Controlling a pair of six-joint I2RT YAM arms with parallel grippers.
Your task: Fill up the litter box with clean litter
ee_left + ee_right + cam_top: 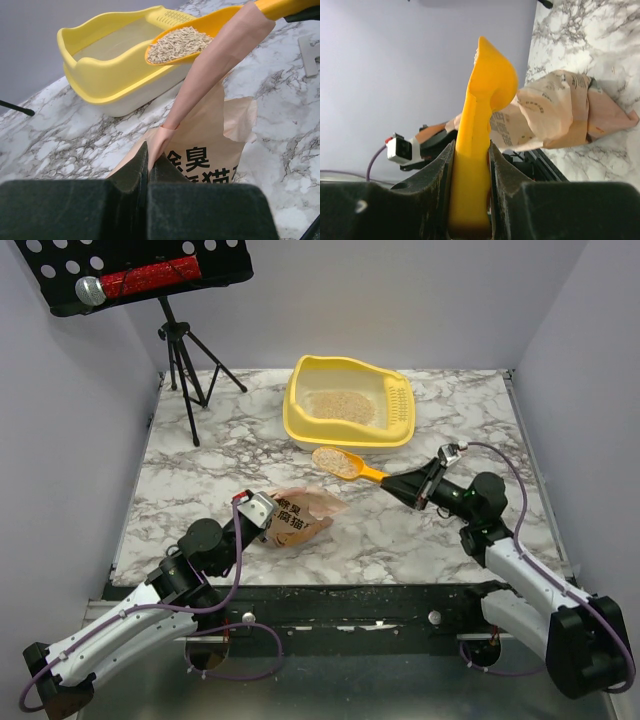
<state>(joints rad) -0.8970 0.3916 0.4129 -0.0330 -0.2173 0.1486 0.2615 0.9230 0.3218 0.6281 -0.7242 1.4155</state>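
Observation:
The yellow litter box (350, 403) stands at the back middle of the table, with pale beige litter (340, 406) on its floor; it also shows in the left wrist view (107, 75). My right gripper (397, 486) is shut on the handle of a yellow-orange scoop (343, 463) that is heaped with litter (177, 43) and held just in front of the box. In the right wrist view the scoop (480, 125) sits between the fingers. My left gripper (252, 512) is shut on the edge of the tan-pink litter bag (298, 515), which also shows in the left wrist view (210, 135).
A black tripod (185, 350) holding a perforated black board with a red microphone (135, 282) stands at the back left. Grey walls close in the table on three sides. A black rail (340, 600) runs along the near edge.

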